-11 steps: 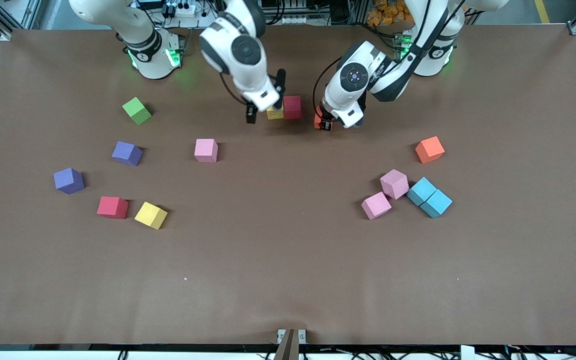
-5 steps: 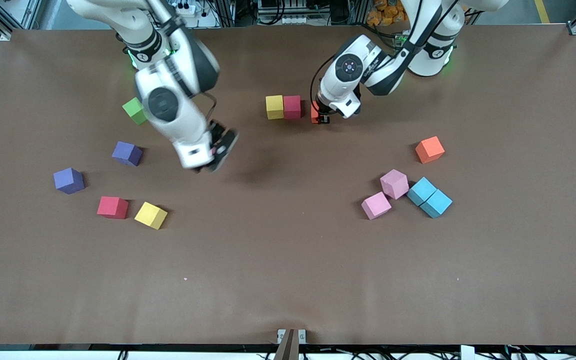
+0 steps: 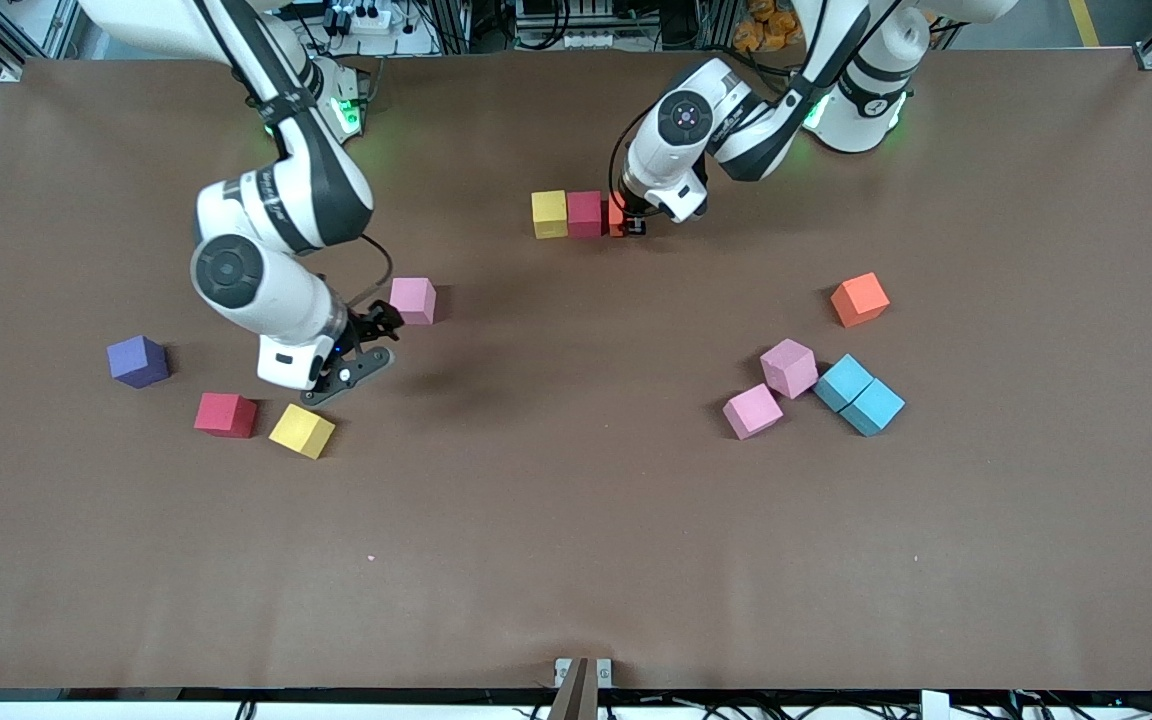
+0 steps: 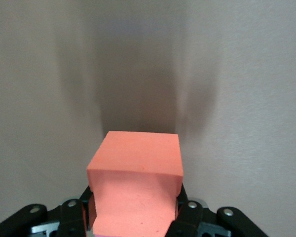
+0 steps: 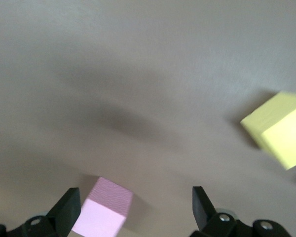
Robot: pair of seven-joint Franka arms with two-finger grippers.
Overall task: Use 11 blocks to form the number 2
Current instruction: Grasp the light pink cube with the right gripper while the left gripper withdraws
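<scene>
My left gripper (image 3: 629, 224) is shut on an orange block (image 3: 616, 215), low at the table right beside a red block (image 3: 584, 213) that touches a yellow block (image 3: 549, 213). In the left wrist view the orange block (image 4: 135, 180) fills the space between the fingers of that gripper (image 4: 135, 210). My right gripper (image 3: 366, 346) is open over the table between a pink block (image 3: 412, 300) and a yellow block (image 3: 301, 430). The right wrist view shows this gripper (image 5: 135, 207) empty, with the pink block (image 5: 103, 215) and the yellow block (image 5: 281, 131) below it.
A red block (image 3: 226, 414) and a purple block (image 3: 137, 360) lie toward the right arm's end. Toward the left arm's end lie an orange block (image 3: 859, 299), two pink blocks (image 3: 789, 367) (image 3: 752, 410) and two touching light blue blocks (image 3: 844, 381) (image 3: 874, 406).
My right arm swung away from the yellow and red pair, toward its own end, and now hides the green and one purple cube. My left gripper slid the orange block up beside the red block.
</scene>
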